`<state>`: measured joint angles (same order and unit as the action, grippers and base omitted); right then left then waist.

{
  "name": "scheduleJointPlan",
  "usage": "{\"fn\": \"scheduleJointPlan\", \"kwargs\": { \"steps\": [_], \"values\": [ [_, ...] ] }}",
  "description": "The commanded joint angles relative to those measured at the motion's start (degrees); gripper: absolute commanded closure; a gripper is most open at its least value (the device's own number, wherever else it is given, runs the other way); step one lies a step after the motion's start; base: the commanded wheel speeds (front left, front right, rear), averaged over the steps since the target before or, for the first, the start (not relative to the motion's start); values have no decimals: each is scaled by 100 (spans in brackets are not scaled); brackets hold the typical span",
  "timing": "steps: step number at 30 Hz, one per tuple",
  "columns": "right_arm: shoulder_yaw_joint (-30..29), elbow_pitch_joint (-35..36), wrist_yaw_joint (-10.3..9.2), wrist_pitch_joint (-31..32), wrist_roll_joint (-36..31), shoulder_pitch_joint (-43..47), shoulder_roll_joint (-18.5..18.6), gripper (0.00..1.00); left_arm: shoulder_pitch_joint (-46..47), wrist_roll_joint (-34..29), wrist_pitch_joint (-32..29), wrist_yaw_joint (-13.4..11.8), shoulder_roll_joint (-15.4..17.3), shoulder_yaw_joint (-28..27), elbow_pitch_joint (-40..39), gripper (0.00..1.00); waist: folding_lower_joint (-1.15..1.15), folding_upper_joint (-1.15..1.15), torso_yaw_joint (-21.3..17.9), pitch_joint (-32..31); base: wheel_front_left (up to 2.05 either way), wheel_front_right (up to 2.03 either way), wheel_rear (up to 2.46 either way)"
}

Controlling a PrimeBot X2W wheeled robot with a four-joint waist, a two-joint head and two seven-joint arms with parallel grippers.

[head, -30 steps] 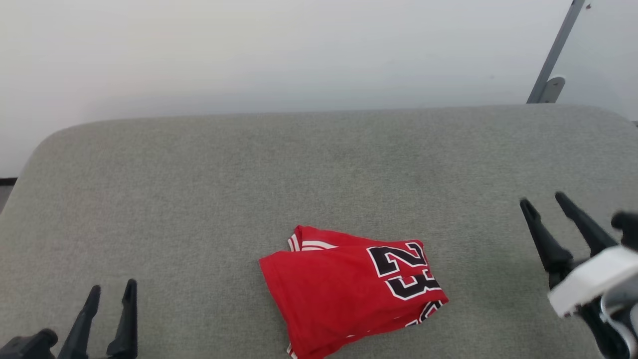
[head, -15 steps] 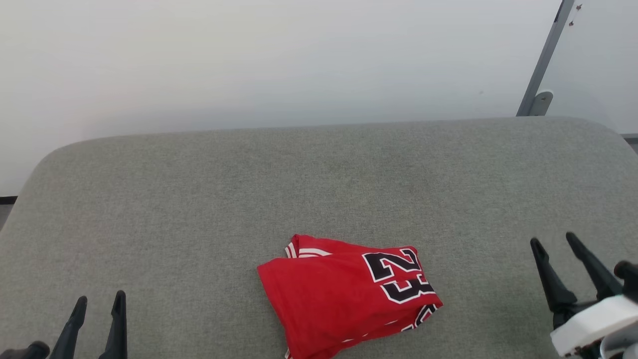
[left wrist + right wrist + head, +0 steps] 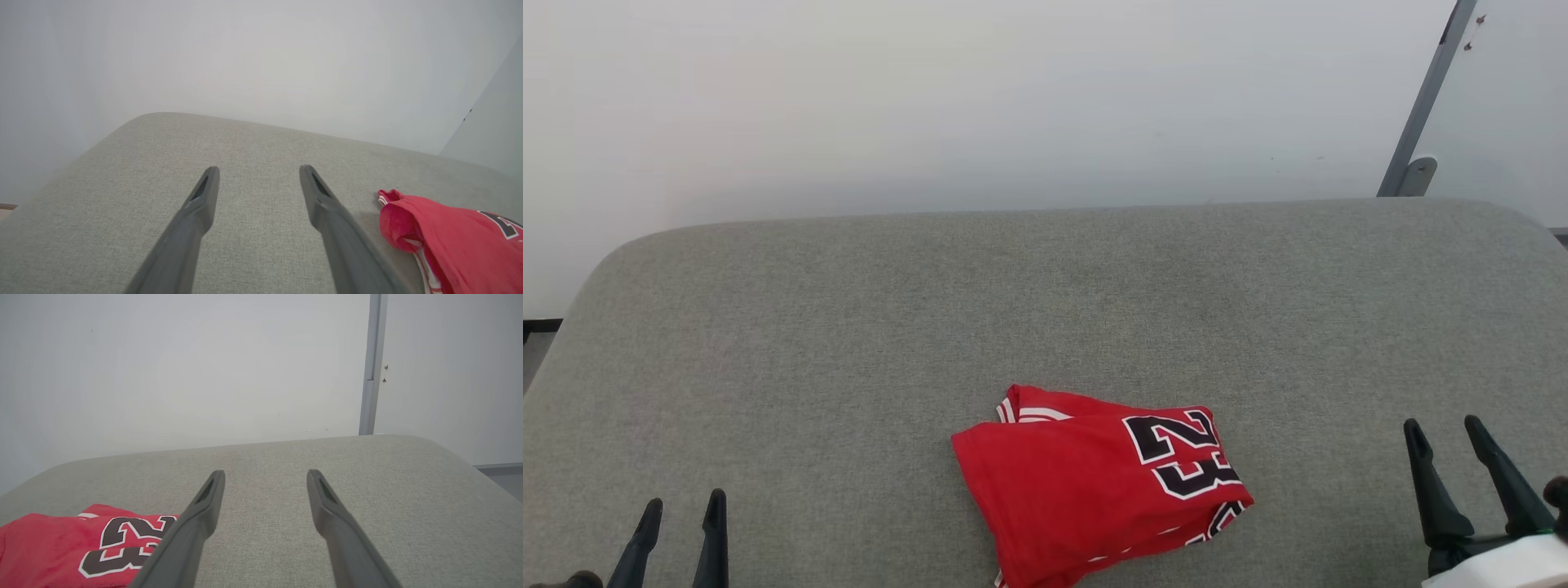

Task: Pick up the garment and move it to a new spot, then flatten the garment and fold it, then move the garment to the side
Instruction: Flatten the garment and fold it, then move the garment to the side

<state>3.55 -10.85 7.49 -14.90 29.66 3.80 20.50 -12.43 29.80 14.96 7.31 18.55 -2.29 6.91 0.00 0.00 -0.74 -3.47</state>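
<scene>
The garment (image 3: 1094, 482) is folded into a red bundle with the 23 facing up. It sits on the grey cushioned surface (image 3: 931, 310), on the robot's side and roughly mid-way across. The left gripper (image 3: 685, 502) is well off to its left and the right gripper (image 3: 1441, 425) well off to its right. Both have their fingers spread wide with nothing in them, clear of the fabric.

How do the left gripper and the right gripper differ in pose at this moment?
The right gripper reaches further up the head view than the left gripper, so more of its fingers shows. The right gripper's fingers lean left; the left gripper's lean slightly right. The right gripper is nearer to the garment than the left gripper. Both are open, empty and apart from the garment.
</scene>
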Motion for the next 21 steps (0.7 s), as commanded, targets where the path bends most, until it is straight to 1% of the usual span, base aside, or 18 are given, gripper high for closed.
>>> {"fn": "scheduleJointPlan", "kwargs": {
  "steps": [1, 12, 17, 21],
  "values": [
    [-54, 72, 0, -30, -65, 117, -51, 0, -60, 8, 28, 13, 2, -16, 6, 0, 0, 0, 11, 5, 0, 0, 0],
    [-196, 159, 0, -31, -164, 281, -247, 0, 23, 27, 28, 13, -33, 29, 21, 0, 0, 0, 52, 36, 0, 0, 0],
    [-110, 138, 0, -30, -129, 333, -270, 0, 38, 32, 28, 13, -48, 57, 36, 0, 0, 0, 72, 39, 0, 0, 0],
    [75, 86, 0, -31, -55, 243, -195, 0, 54, 31, 28, 13, -71, 58, 32, 0, 0, 0, 97, 48, 0, 0, 0]
  ]
}}
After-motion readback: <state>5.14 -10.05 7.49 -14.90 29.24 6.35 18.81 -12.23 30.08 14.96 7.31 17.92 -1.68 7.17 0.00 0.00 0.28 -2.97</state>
